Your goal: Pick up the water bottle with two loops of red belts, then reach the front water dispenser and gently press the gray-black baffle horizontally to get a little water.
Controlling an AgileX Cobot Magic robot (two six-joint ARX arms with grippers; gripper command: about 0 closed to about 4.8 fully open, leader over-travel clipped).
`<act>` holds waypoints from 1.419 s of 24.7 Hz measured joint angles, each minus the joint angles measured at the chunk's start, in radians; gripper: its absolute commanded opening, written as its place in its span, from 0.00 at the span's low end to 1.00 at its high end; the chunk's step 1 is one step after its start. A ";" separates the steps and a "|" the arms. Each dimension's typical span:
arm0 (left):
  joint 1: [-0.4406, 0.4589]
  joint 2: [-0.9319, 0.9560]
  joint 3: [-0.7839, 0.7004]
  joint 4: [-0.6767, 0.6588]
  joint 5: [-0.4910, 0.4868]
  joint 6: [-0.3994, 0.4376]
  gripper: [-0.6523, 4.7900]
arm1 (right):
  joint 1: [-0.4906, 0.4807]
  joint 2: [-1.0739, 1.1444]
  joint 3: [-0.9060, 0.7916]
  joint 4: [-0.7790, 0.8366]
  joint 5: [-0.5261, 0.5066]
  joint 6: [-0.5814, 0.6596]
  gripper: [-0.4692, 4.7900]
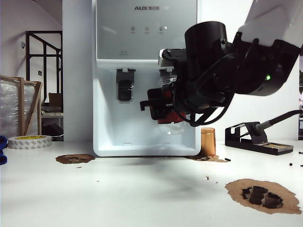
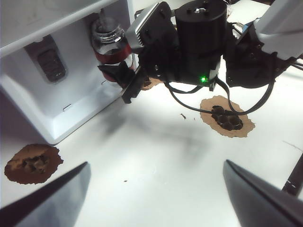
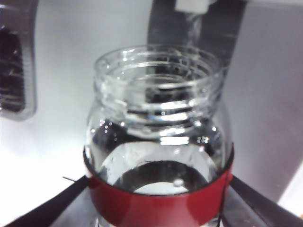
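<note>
Fingers of the right gripper (image 3: 156,198) clamp the water bottle (image 3: 158,142) level under the water dispenser (image 1: 142,118); left gripper (image 2: 156,189) spread, empty.

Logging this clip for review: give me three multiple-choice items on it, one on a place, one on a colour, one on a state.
1. Where is the jar?
A. lying on the table
B. raised at the dispenser's right spout
C. beside the tape roll

2. What colour are the jar's bands?
A. red
B. blue
C. yellow

3. How is the left pincer?
A. shut on the jar
C. shut on the copper cylinder
B. open, empty over the table

Key: 1 B, the right pincer holds it there; 2 A, red shows in every view; 3 B, its fingers stand wide apart.
</note>
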 measured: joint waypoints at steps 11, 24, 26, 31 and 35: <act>0.000 -0.001 0.000 0.000 -0.001 0.016 1.00 | 0.079 -0.061 -0.068 0.006 0.074 -0.005 0.36; 0.000 -0.001 0.002 0.001 0.000 0.023 1.00 | 0.291 -0.130 -0.261 0.126 0.214 0.005 0.33; 0.000 -0.001 0.003 0.003 0.000 0.023 1.00 | 0.338 -0.130 -0.295 0.158 0.212 0.031 0.33; 0.000 -0.001 0.003 0.002 0.000 0.023 1.00 | 0.355 -0.130 -0.335 0.206 0.101 0.061 0.33; 0.000 -0.001 0.003 0.002 0.000 0.023 1.00 | 0.355 -0.125 -0.351 0.210 -0.125 0.099 0.33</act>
